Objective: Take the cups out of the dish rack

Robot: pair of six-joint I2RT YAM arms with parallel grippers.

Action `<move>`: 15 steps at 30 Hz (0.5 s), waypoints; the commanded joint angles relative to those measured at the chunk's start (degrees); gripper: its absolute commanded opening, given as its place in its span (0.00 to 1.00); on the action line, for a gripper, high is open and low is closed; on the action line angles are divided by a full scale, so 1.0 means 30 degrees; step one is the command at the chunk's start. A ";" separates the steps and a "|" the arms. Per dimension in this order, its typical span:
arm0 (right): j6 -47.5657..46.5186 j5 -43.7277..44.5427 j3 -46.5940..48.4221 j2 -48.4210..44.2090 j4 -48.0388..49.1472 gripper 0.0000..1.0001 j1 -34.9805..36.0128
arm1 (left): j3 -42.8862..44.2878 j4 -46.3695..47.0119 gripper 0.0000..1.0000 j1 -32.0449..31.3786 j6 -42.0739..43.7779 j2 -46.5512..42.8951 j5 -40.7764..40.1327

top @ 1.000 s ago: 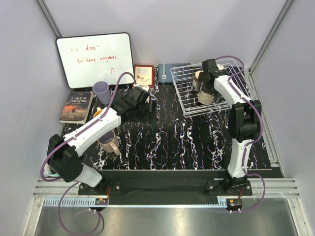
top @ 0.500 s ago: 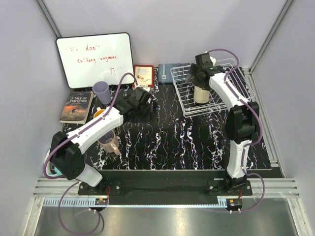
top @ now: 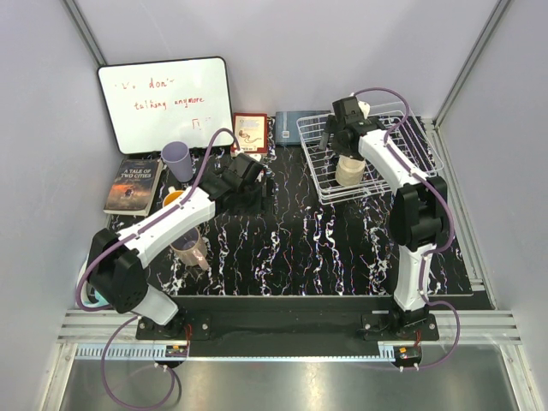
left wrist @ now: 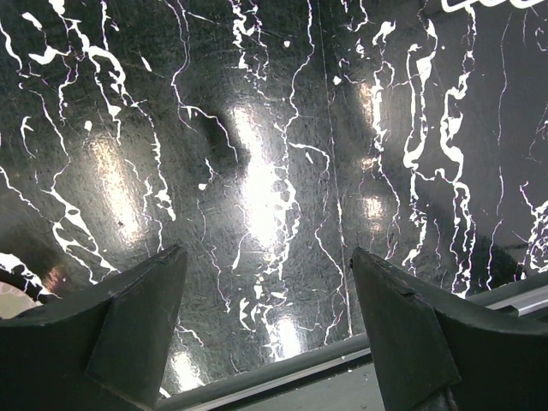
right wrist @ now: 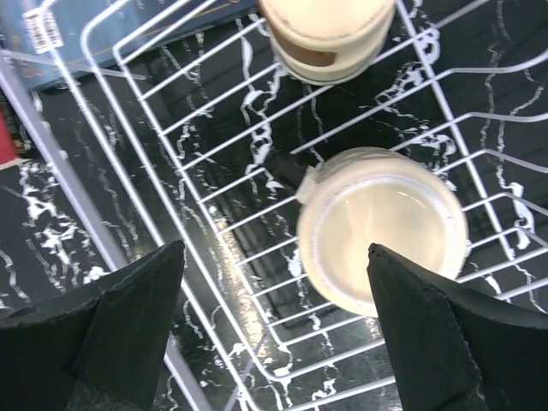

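At the near left of the black, white-veined mat (top: 300, 248), the pale pink mug (top: 190, 248) stands out of the rack, just beside the left arm's white link. Up the arm goes to the left gripper (left wrist: 267, 257), and its jaws are spread wide with nothing between them. There is only glossy mat under the wrist camera.

A little farther on the left sits the orange-lined cup (top: 174, 197), partly hidden by that arm. Beyond it is the lavender cup (top: 177, 157), upright on the mat. A dark paperback book (top: 133, 184) lies just left of the pair.

Over on the far right is the white wire dish rack (top: 310, 163), and there is a round cream cup (top: 348, 171) inside, toward its near side. The right gripper (right wrist: 276, 253) hangs above the rack, jaws gaping and holding nothing. That cup sits below, closer to the right finger. A second cream cup (right wrist: 325, 34) shows farther back in the rack.

Along the far wall, a whiteboard (top: 164, 101) with red writing leans at the left. Next come a small red-bordered card (top: 250, 131) and a blue-grey book (top: 295, 128) by the rack's far-left corner.
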 commanded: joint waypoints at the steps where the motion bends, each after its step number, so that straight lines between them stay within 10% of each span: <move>1: -0.0709 0.1266 -0.0262 -0.1299 0.0292 0.95 -0.0622 | 0.0159 0.0766 0.81 -0.0144 -0.0119 0.0023 0.0365; 15: -0.1823 0.2588 -0.1874 -0.1505 0.0380 1.00 -0.1150 | -0.0105 0.0853 0.81 -0.0233 -0.0148 0.0170 0.0394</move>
